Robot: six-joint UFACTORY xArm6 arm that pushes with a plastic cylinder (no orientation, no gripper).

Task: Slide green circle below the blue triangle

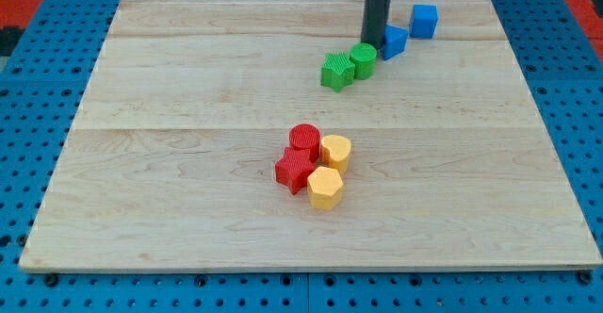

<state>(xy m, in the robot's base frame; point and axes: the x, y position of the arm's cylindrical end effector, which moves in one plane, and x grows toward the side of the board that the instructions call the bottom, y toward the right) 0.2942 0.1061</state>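
Observation:
The green circle (364, 60) sits near the view's top, right of centre, touching a green star-like block (335, 72) on its left. The blue triangle (393, 41) lies just to the upper right of the green circle. My tip (375, 45) comes down from the view's top and ends just above the green circle, between it and the blue triangle, and seems to touch both.
A blue cube (424, 20) stands up and right of the blue triangle. In the middle of the wooden board (188, 162) is a cluster: a red circle (303, 139), a red star (296, 171), and two yellow blocks (335, 151), (325, 188).

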